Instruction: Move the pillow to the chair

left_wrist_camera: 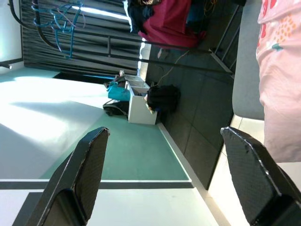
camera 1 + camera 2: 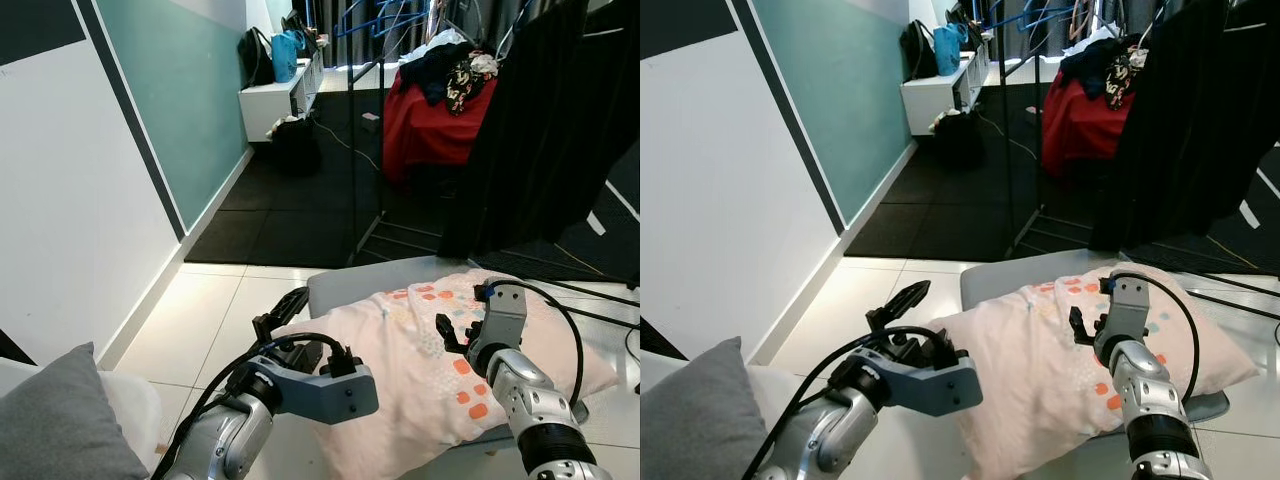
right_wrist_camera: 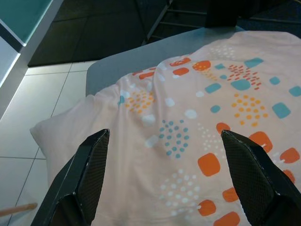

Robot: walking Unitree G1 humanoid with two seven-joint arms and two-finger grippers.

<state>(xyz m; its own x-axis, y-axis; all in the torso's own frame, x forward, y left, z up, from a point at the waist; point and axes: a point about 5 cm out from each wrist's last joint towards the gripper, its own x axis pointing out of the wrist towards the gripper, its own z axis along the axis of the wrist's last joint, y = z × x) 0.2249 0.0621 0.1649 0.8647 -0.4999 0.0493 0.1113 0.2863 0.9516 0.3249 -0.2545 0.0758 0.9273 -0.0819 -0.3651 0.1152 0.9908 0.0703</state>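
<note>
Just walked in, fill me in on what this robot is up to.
The pale pink pillow with orange and teal patterns lies on a grey chair seat over the white tiled floor. The right gripper hovers open just above the pillow's top. The left gripper is open at the pillow's left corner, gripping nothing. A grey cushion sits at the robot's near left.

Chair seat (image 2: 345, 283): grey, flat, low centre-right of the head view.
On it: pink pillow (image 2: 420, 370) with orange and teal print, overhanging its near edge.
Floor (image 2: 210, 310): white tiles, under the seat, lower left.
</note>
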